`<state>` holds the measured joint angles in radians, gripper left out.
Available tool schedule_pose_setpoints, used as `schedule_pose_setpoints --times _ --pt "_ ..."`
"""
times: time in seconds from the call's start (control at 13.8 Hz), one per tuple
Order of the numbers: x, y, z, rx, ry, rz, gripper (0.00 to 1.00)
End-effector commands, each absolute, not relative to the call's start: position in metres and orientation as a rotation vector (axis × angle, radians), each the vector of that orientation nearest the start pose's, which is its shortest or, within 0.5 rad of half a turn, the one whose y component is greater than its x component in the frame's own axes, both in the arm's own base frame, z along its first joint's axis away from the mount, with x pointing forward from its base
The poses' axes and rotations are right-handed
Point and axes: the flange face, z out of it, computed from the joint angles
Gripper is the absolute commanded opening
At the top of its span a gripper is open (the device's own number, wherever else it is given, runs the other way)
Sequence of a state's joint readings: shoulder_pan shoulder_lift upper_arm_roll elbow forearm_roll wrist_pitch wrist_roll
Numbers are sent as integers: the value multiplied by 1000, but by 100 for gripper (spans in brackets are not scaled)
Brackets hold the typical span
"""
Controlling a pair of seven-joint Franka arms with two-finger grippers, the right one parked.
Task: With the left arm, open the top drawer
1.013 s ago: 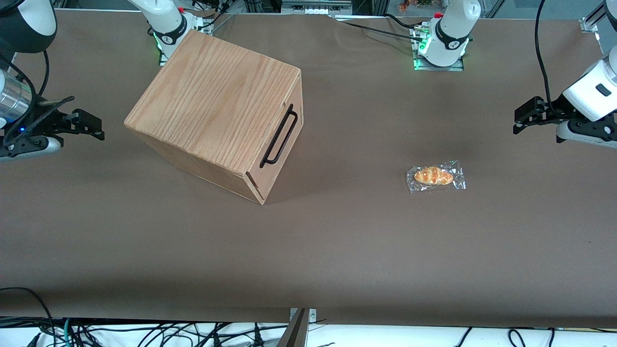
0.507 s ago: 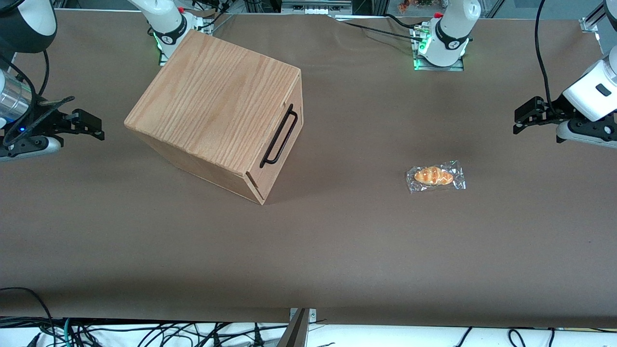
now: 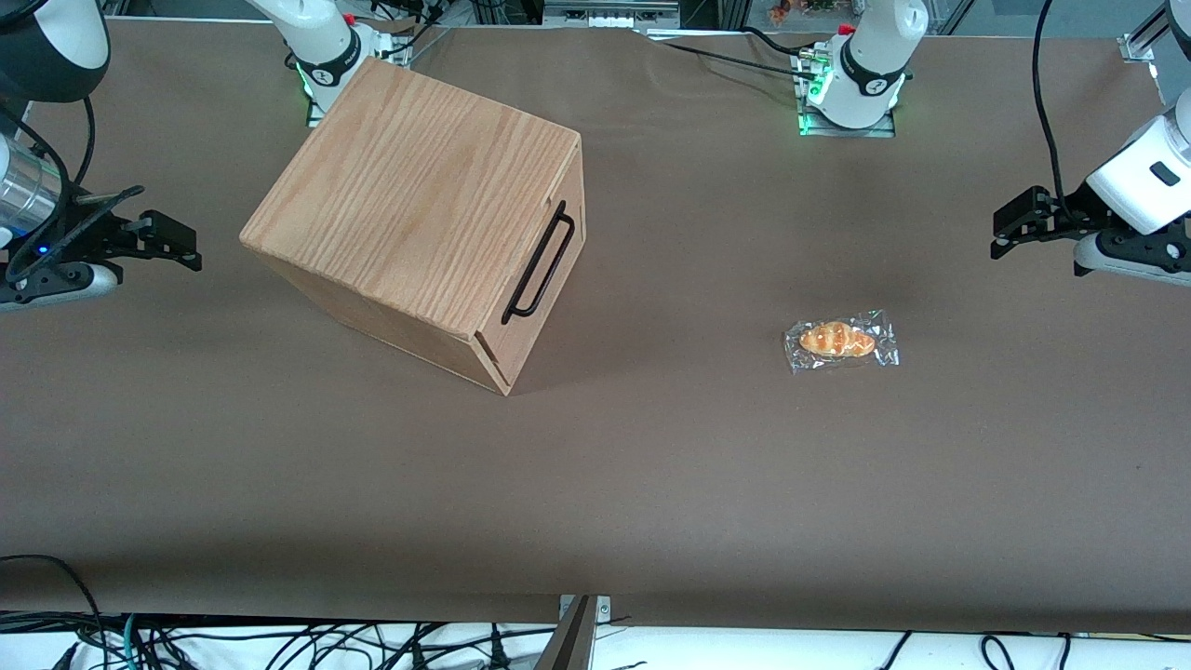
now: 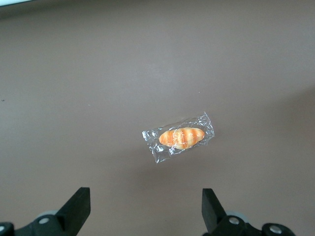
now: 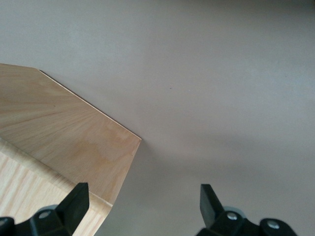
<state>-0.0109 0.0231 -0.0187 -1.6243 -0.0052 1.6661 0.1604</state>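
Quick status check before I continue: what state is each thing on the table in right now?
Top drawer: shut, handle untouched.
Left arm's tool: open, empty, hovering at the working arm's end of the table, away from the drawer.
Wrapped bread roll: sealed in clear plastic, lying flat on the table.

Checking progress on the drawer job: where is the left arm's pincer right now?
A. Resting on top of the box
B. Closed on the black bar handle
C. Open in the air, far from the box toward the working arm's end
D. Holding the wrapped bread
C: the pincer hangs open and empty, well away from the top drawer, whose handle is untouched.
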Motion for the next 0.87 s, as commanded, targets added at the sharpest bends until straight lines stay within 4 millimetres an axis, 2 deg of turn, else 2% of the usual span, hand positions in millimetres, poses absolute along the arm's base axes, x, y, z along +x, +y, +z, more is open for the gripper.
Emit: schedule_pose_setpoints --times 0.0,0.51,0.65,0.8 --pt "568 -16 595 -3126 305 -43 100" --pt "569 -16 593 -3136 291 -37 100" --pt "570 -17 586 -3145 300 -2 100" --pt "579 -29 567 -3148 309 44 100"
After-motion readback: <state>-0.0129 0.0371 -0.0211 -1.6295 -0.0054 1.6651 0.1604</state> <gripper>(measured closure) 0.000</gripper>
